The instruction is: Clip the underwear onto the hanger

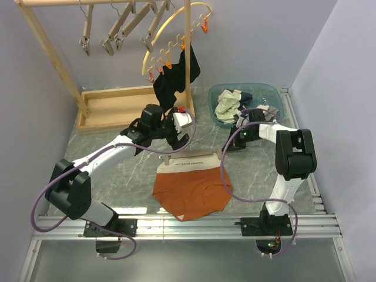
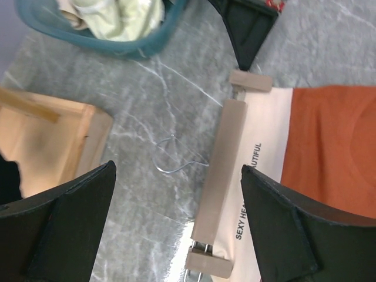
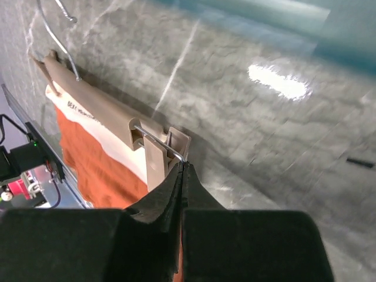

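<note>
The rust-orange underwear (image 1: 191, 194) lies flat mid-table, its off-white waistband at the far side. The wooden hanger (image 1: 191, 157) lies along that waistband. In the left wrist view the hanger (image 2: 223, 153) has a clip at each end sitting over the waistband (image 2: 264, 158), with its wire hook (image 2: 176, 161) on the table. My left gripper (image 2: 176, 217) is open and empty above the hanger's left half. My right gripper (image 3: 183, 165) is shut, its tips against the wire of the hanger's right clip (image 3: 158, 155). Whether the clips grip the cloth is unclear.
A teal basin (image 1: 267, 91) with cream and grey clothes stands at the back right. A wooden tray (image 1: 117, 108) sits at the back left under a wooden rack with several spare hangers (image 1: 117, 29). A yellow hoop (image 1: 170, 26) with orange pegs holds a black garment (image 1: 176, 79).
</note>
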`<state>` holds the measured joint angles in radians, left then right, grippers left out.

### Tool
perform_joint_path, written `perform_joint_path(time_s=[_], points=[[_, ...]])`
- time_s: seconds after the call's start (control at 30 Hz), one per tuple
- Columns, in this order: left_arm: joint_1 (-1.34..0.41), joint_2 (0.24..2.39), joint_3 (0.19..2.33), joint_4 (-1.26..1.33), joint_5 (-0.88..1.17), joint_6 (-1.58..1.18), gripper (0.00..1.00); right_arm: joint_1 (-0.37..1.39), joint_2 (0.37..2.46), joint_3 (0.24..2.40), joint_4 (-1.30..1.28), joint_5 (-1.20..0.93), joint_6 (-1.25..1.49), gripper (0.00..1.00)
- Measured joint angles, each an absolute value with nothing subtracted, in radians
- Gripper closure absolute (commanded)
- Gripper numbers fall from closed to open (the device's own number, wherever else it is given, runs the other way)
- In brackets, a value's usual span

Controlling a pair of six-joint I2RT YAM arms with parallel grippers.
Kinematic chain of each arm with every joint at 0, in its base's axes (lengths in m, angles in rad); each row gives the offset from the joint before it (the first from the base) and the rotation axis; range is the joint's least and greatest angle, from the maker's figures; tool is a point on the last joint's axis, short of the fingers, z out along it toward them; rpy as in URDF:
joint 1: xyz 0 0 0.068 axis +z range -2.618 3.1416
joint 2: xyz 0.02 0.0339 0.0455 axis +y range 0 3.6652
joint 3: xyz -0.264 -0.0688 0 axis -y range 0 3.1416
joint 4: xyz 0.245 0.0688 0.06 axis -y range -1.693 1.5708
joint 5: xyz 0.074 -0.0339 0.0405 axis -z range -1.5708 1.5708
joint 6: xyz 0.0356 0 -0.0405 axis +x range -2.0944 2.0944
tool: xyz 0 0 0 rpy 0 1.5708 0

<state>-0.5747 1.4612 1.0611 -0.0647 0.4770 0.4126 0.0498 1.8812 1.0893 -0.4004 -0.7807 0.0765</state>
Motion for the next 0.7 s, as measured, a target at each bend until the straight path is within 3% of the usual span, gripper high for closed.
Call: perform_joint_path(time_s=[0.33,0.5,0.7], points=[[-0.617,1.532,1.055,-0.047,0.515,0.458,0.12,0.056,1.779,1.080,-0.376,-0.779,0.082,1.00],[-0.620,1.594,1.111,-0.065,0.591,0.470,0.03,0.083,1.697,1.071,-0.364,-0.751,0.029,1.00],[-0.620,1.657,1.262,-0.138,0.663,0.458,0.01,0.126,1.597,1.039,-0.312,-0.719,-0.081,1.00]])
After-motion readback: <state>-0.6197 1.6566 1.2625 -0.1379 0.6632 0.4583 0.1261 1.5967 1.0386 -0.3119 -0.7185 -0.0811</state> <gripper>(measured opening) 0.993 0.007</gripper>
